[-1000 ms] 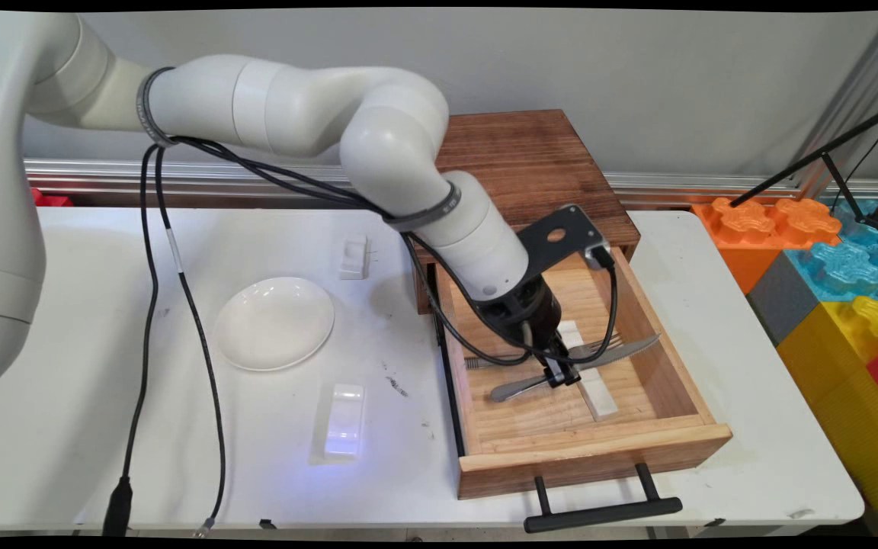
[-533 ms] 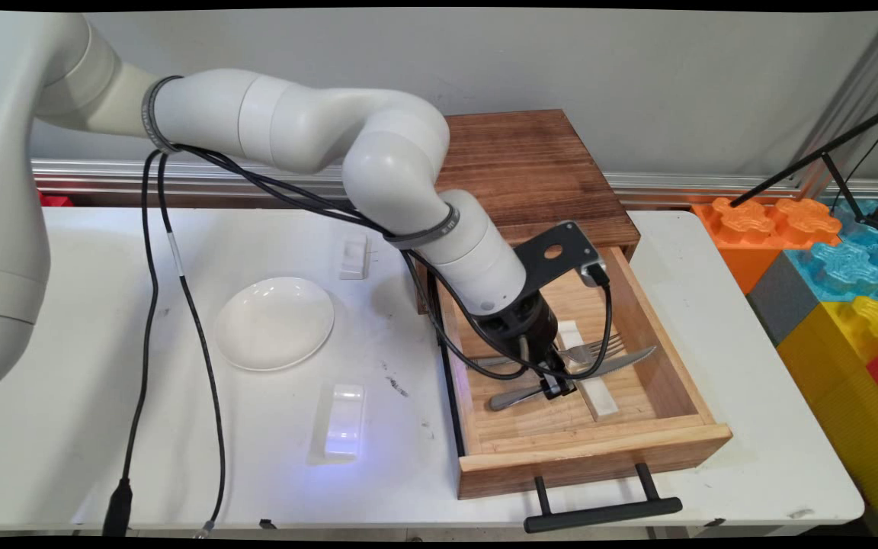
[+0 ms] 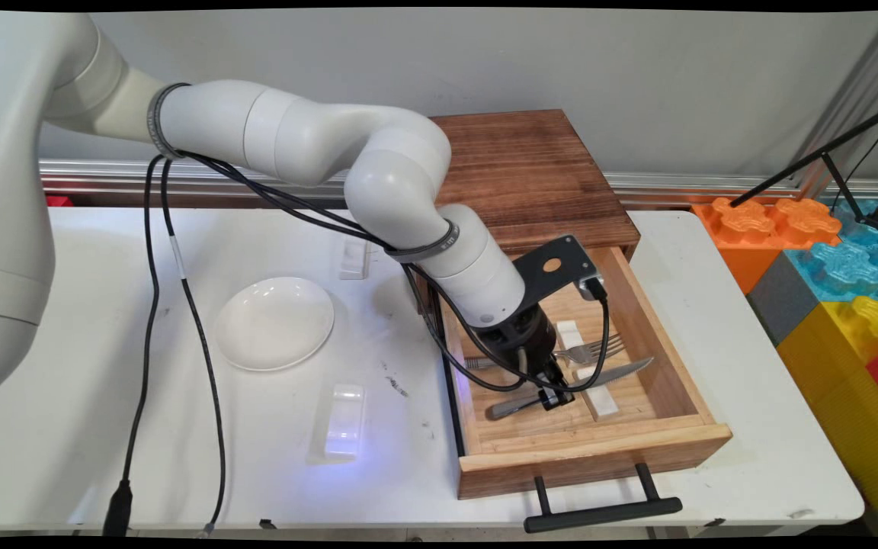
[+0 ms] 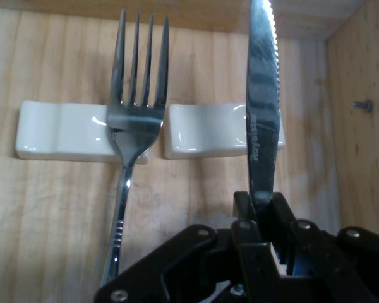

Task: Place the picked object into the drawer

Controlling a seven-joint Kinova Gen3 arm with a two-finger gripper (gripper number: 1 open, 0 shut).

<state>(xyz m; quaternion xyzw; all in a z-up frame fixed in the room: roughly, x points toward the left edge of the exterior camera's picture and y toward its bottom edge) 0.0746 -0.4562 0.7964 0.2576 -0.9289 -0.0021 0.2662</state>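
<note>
Two pieces of cutlery lie in the open wooden drawer [image 3: 660, 366]. Fork [image 4: 134, 113] rests across the left white ceramic rest [image 4: 60, 130], unheld. Knife [image 4: 261, 107] lies with its blade over the right rest [image 4: 205, 129], near the drawer's right wall; gripper [image 4: 263, 211] is clenched on it at the handle end of the blade. Whether the knife is being set down or lifted, cannot tell. Blade serrated, polished steel; drawer floor pale planked wood; rests glossy, grooved. White plate [image 3: 273, 322] sits mid-table, another rest [image 3: 342, 419] toward the near edge.
</note>
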